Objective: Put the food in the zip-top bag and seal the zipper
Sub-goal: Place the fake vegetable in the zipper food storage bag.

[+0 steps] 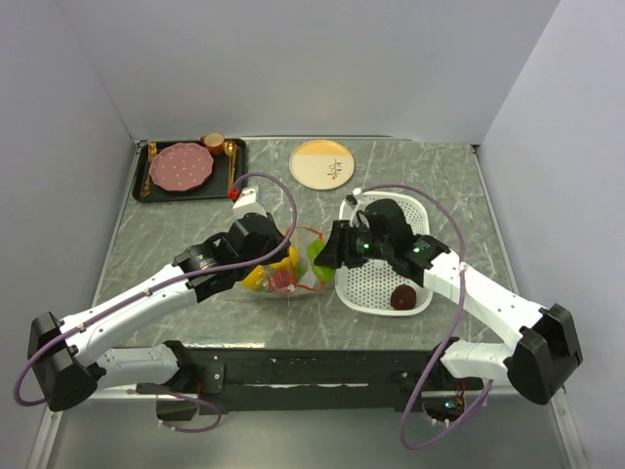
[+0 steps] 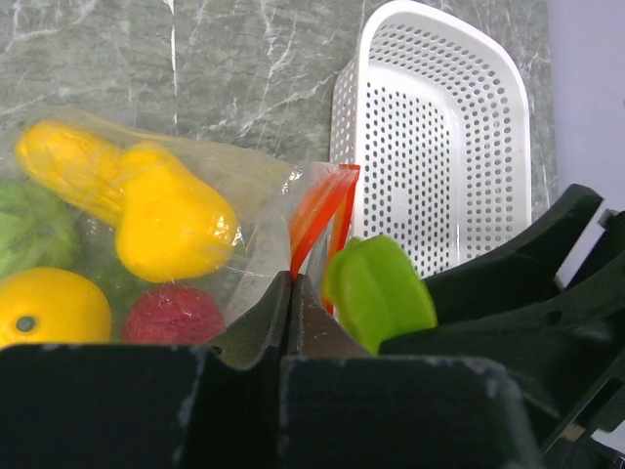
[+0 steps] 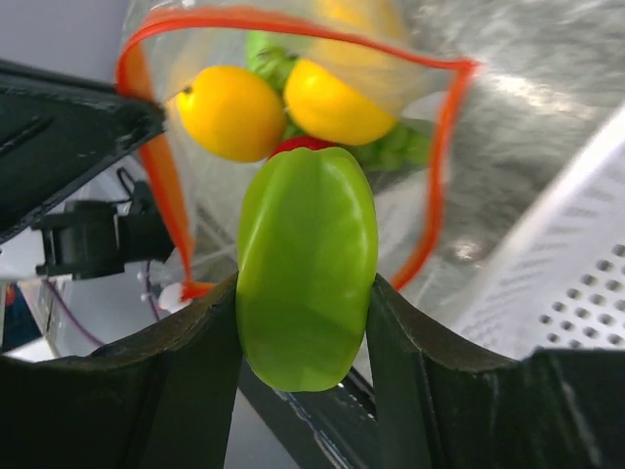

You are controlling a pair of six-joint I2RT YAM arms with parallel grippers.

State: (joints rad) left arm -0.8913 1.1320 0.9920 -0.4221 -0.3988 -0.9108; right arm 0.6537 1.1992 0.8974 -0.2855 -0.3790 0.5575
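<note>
Filling step: the left tool [image 2: 291,285], pinched shut on the rim of the zip-top bag [image 2: 259,191], spreads its mouth while the right tool [image 3: 305,313], half-spread, grips a green piece [image 3: 307,244] at that mouth, which it probably needs to push inside and release, with 1 maroon ball [image 1: 402,296] left in the basket [image 1: 371,278].

Your clear zip-top bag [image 2: 256,200] sits with its orange-red zipper [image 2: 317,210] open, yellow pieces [image 2: 171,220] and red ball [image 2: 171,313] inside, green piece [image 3: 306,264] at the mouth.

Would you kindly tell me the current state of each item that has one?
zip-top bag: open, partly filled.
zipper: unsealed.
green piece: gripped at the bag's mouth.
left end effector: shut on the bag's edge.
right end effector: shut on green piece.
basket: holds dark maroon ball.
</note>
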